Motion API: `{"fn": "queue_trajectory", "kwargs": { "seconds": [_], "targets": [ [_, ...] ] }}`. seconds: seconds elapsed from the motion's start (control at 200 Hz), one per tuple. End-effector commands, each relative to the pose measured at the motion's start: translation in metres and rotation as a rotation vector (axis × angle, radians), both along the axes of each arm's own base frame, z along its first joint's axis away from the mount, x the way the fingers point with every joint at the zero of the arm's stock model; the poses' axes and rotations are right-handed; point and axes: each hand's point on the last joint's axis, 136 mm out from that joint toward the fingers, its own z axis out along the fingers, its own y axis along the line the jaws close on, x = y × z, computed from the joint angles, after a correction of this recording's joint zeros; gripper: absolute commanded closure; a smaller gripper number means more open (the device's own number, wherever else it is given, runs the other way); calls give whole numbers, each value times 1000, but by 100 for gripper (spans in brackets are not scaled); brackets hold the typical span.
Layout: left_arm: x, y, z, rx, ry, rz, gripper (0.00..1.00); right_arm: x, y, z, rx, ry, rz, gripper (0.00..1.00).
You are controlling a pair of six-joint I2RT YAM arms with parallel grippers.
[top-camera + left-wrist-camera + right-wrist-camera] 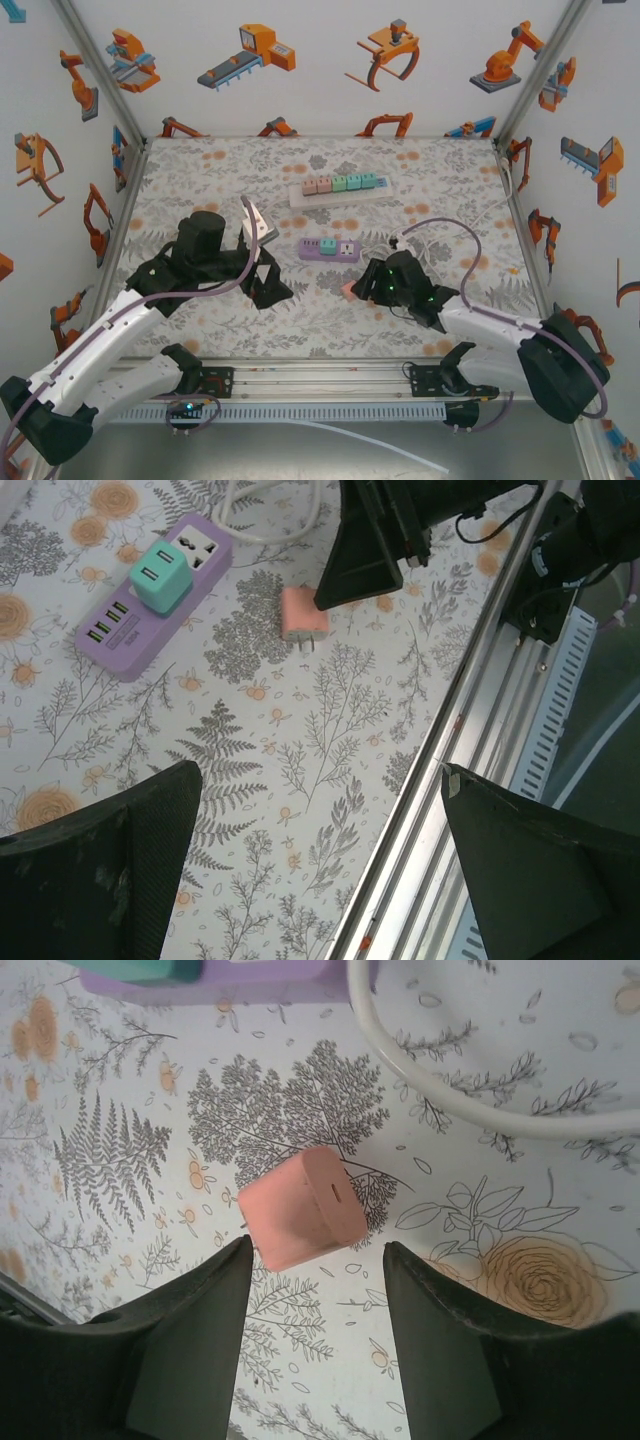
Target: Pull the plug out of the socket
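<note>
Right wrist: salmon-pink cube plug [300, 1205] lies free on floral table [120, 1160], purple power strip [220, 975] at 11 o'clock. Right claw [318, 1250] apart, left claw [320, 775] wide apart; teal plug still in the strip.

No text, brand, number or sign is legible on the purple strip [329, 249], pink plug [303, 1208], walls [300, 90] or desk [300, 310].

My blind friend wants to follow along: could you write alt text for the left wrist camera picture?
A pink plug lies loose on the floral table, its prongs bare. Up left, a purple power strip carries a teal plug, with one socket empty.
</note>
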Motion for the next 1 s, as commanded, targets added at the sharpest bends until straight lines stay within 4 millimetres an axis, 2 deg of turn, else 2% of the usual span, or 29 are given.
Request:
{"fn": "queue_trajectory", "kwargs": {
  "seconds": [0.0,0.195,0.29,0.406,0.471,0.581,0.686,0.871,0.991],
  "targets": [
    [12,4,3,-8,-25,81,3,15,0,54,-73,-183,49,47],
    [40,15,-3,22,0,263,3,28,-4,129,-315,-564,221,47],
    [58,23,-5,20,21,389,3,31,4,153,-424,-758,330,46],
    [85,43,-14,46,52,615,3,31,18,166,-562,-930,494,45],
    [95,52,-19,61,70,707,3,30,27,166,-618,-981,593,45],
    [109,62,-28,87,120,838,3,18,48,155,-657,-1024,824,43],
    [119,61,-38,97,211,895,3,10,65,142,-642,-1037,992,42],
    [145,60,-69,32,521,1000,3,19,86,120,-629,-995,1105,41],
    [165,57,-84,-1,589,1042,0,30,98,108,-615,-949,1147,41]
  ]
}}
